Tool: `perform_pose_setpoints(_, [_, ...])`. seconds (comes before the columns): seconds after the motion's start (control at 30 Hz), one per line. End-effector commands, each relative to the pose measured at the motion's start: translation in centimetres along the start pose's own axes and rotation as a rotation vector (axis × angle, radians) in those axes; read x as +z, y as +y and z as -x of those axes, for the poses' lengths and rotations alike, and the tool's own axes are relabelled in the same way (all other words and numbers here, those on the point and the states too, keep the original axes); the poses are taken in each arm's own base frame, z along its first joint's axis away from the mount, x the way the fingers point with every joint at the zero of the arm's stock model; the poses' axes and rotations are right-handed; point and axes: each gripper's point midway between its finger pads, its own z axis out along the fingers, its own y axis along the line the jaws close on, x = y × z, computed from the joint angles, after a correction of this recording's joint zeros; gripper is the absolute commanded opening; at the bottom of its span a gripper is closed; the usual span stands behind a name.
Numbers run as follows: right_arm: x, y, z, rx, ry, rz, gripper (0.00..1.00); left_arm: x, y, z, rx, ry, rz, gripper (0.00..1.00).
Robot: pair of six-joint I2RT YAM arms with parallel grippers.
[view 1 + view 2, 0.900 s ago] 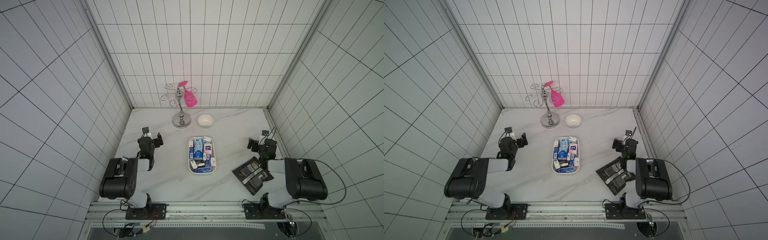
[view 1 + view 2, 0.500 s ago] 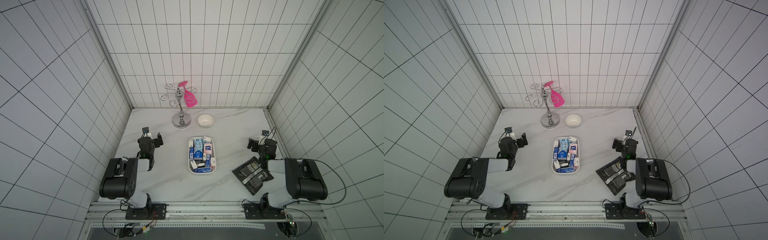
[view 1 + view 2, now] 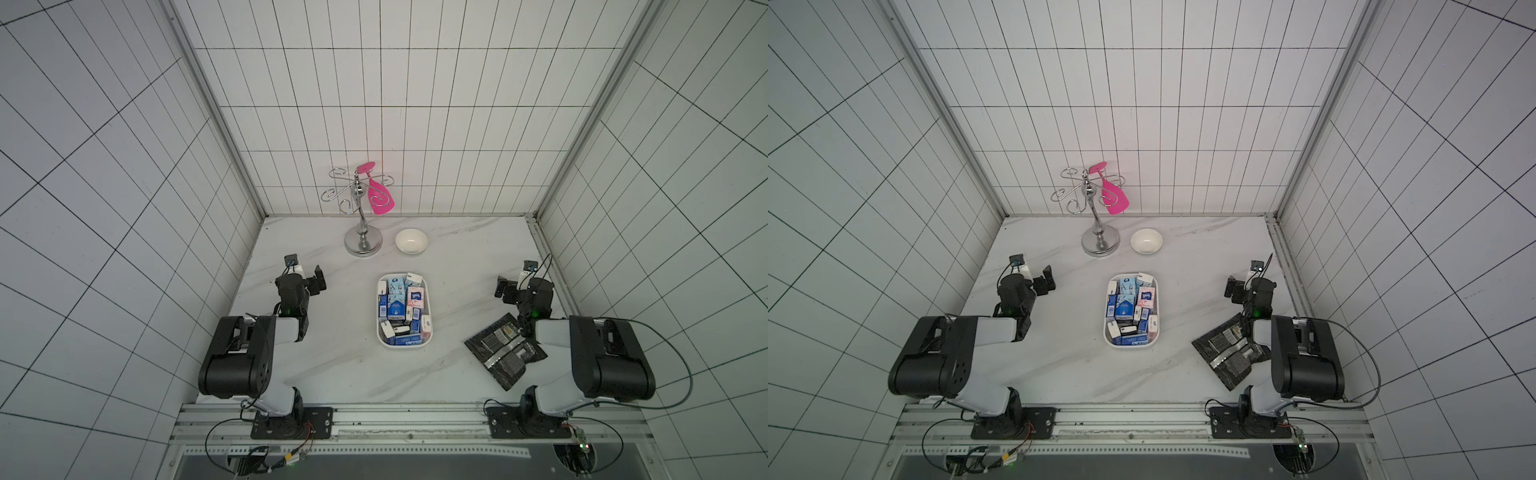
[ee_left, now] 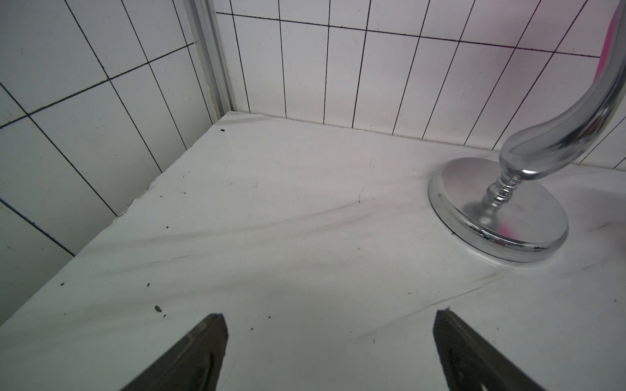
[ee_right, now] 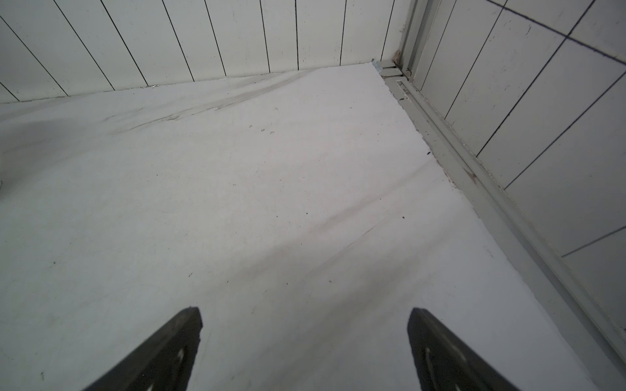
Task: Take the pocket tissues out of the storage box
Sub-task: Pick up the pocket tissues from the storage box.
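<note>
Crowding worries me: the pocket tissues [image 3: 397, 309] lie jammed and overlapping in the storage box [image 3: 405, 345] at the middle of the surface [image 3: 332, 365], well apart from the left end effector [image 4: 328, 316] and the right end effector [image 5: 305, 311], both spread and empty. I could pinch two packets at once or drag the box.

Top views: high overhead, angled toward rear wall [image 3: 415, 124]; both share whole bench [image 3: 332, 365]. Wrist views: low, near bench; left faces rear-left corner [image 4: 223, 115], right faces rear-right corner [image 5: 382, 67].
</note>
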Motion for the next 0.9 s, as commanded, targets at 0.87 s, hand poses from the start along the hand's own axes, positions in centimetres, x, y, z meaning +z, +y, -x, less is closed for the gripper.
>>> perform_pose_setpoints(0.87, [-11.3, 22.3, 7.2, -0.376, 0.358, 0.568, 0.98, -3.1, -11.1, 8.0, -0.246, 0.411, 0.003, 0.98])
